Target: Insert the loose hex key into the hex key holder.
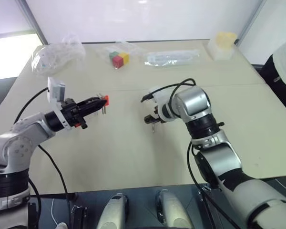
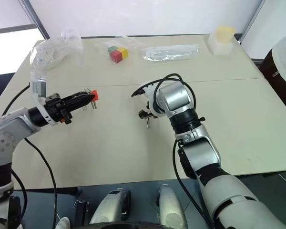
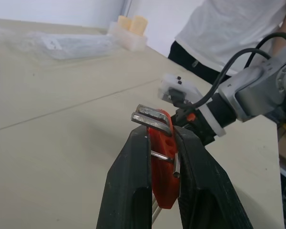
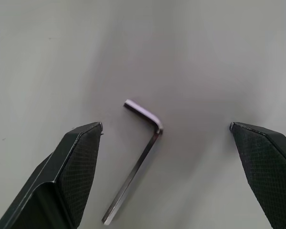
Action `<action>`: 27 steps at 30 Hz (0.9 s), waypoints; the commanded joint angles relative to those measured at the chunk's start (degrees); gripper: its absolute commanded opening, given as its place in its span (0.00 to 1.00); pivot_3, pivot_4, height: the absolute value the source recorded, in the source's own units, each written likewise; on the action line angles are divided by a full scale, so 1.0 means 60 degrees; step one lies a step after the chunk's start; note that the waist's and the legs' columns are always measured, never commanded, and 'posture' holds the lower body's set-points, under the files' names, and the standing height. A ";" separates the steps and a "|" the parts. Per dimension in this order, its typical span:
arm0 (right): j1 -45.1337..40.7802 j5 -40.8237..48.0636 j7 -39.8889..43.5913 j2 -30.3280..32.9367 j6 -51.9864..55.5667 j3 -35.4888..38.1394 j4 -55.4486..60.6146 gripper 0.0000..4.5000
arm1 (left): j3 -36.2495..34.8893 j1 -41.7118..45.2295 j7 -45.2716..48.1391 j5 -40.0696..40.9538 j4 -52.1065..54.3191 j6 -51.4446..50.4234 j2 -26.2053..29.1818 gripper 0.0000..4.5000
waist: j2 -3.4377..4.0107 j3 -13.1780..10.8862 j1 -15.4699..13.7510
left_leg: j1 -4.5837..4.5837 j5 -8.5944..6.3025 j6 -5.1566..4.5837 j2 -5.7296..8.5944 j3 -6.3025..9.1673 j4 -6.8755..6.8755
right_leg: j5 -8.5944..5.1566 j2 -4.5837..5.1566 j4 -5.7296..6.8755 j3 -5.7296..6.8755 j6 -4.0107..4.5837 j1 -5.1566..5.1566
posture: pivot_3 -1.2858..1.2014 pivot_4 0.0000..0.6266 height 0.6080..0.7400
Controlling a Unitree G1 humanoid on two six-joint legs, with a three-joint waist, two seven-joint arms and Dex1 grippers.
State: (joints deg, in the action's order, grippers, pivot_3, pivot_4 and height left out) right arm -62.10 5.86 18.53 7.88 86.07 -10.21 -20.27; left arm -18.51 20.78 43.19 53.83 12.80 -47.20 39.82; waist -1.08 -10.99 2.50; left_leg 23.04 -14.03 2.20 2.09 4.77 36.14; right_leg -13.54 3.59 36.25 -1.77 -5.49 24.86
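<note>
The hex key holder [image 3: 162, 164], a small orange-red block with thin metal keys sticking out, hangs above the table's left half, and my left gripper [image 1: 101, 101] is shut on it, pointing level toward the right. The loose hex key [image 4: 138, 157], a thin dark L-shaped rod, lies flat on the bare tabletop near the middle. My right gripper [image 4: 166, 125] tilts down directly over it and stands open; the fingers [image 4: 74, 157] sit wide on either side of the key without touching it. In the left eye view the right gripper [image 1: 151, 119] sits right of the holder [image 1: 105, 99].
Red, yellow and green cubes in clear plastic [image 1: 118, 58] lie at the back, with a crumpled plastic bag [image 1: 57, 53] to their left and a long clear packet [image 1: 171, 58] to their right. A pale yellow-topped box [image 1: 221, 45] stands at the back right. A person [image 1: 283, 67] stands by the table's right edge.
</note>
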 commanded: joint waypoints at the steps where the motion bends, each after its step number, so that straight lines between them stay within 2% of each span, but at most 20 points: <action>1: -0.0034 -0.0010 -0.0143 -0.0009 -0.0150 -0.0029 -0.0219 0.99 | -0.0346 -0.0023 -0.0111 0.0150 0.0404 0.0126 0.0055 0.05 | 0.0000 0.0001 0.0000 | -0.0001 0.0000 0.0000 0.0001 0.0000 0.0002 | 0.0001 -0.0003 0.0000 0.0000 0.0000 -0.0001 | 0.52 0.24 1.00; 4: 0.0068 0.0047 -0.0130 0.0004 -0.0046 -0.0203 -0.0101 0.99 | -0.0392 -0.0057 -0.0186 0.0162 0.0446 0.0139 0.0045 0.05 | 0.0000 0.0001 0.0001 | -0.0007 0.0001 -0.0001 0.0002 0.0000 0.0006 | 0.0003 -0.0005 0.0003 0.0001 0.0000 -0.0009 | 0.52 0.24 1.00; 6: 0.0150 0.0108 -0.0085 0.0044 0.0099 -0.0359 0.0122 0.88 | -0.0393 -0.0074 -0.0201 0.0155 0.0458 0.0158 0.0062 0.05 | 0.0000 0.0002 -0.0001 | -0.0008 0.0001 -0.0001 0.0003 0.0001 0.0009 | 0.0004 -0.0006 0.0004 0.0001 0.0001 -0.0011 | 0.52 0.24 1.00; 7: 0.0187 0.0144 -0.0052 0.0075 0.0177 -0.0451 0.0228 0.80 | -0.0392 -0.0081 -0.0201 0.0141 0.0462 0.0172 0.0074 0.05 | 0.0000 0.0002 0.0000 | -0.0008 0.0001 -0.0001 0.0003 0.0001 0.0009 | 0.0004 -0.0006 0.0004 0.0001 0.0001 -0.0012 | 0.52 0.24 1.00; 10: 0.0337 0.0268 0.0050 0.0196 0.0359 -0.0789 0.0594 0.49 | -0.0403 -0.0084 -0.0216 0.0118 0.0447 0.0208 0.0082 0.05 | 0.0000 0.0002 0.0003 | -0.0008 0.0001 -0.0001 0.0003 0.0000 0.0006 | 0.0004 -0.0006 0.0004 0.0002 0.0000 -0.0011 | 0.52 0.24 1.00; 14: 0.0504 0.0341 0.0105 0.0337 0.0457 -0.1193 0.1002 0.02 | -0.0371 -0.0055 -0.0245 0.0074 0.0420 0.0274 0.0067 0.05 | 0.0000 0.0002 0.0016 | -0.0008 0.0001 -0.0001 0.0001 0.0000 0.0001 | 0.0004 -0.0009 0.0003 0.0002 0.0000 -0.0008 | 0.52 0.24 1.00; 21: 0.0510 0.0474 0.0289 0.0546 0.0226 -0.1638 0.1353 0.01 | -0.0339 0.0003 -0.0319 0.0056 0.0393 0.0341 0.0013 0.05 | -0.0002 0.0003 0.0013 | -0.0009 0.0001 -0.0001 0.0001 0.0001 0.0007 | 0.0004 -0.0010 0.0004 0.0006 0.0000 -0.0011 | 0.52 0.24 1.00; 25: 0.0362 0.0174 0.0005 0.0562 -0.1433 -0.1011 0.1325 0.01 | -0.0282 0.0010 -0.0419 0.0154 0.0503 0.0325 -0.0108 0.05 | -0.0001 0.0002 0.0013 | -0.0008 0.0001 -0.0001 0.0001 0.0000 0.0007 | 0.0004 -0.0010 0.0004 0.0006 0.0000 -0.0010 | 0.52 0.24 1.00; 27: 0.0229 -0.0049 -0.0245 0.0625 -0.2952 -0.0664 0.1154 0.01 | -0.0212 -0.0013 -0.0462 0.0214 0.0623 0.0296 -0.0227 0.05 | 0.0000 0.0002 0.0004 | -0.0006 0.0001 -0.0001 0.0001 -0.0001 0.0007 | 0.0005 -0.0010 0.0005 0.0006 0.0000 -0.0007 | 0.52 0.24 1.00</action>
State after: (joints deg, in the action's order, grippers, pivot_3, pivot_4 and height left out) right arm -58.93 6.99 18.26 11.27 75.05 -16.75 -13.95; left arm -19.01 20.05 40.66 54.11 14.08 -46.41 38.35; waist -1.08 -10.98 2.53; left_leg 23.01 -14.02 2.19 2.10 4.76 36.18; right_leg -13.51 3.53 36.27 -1.74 -5.49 24.82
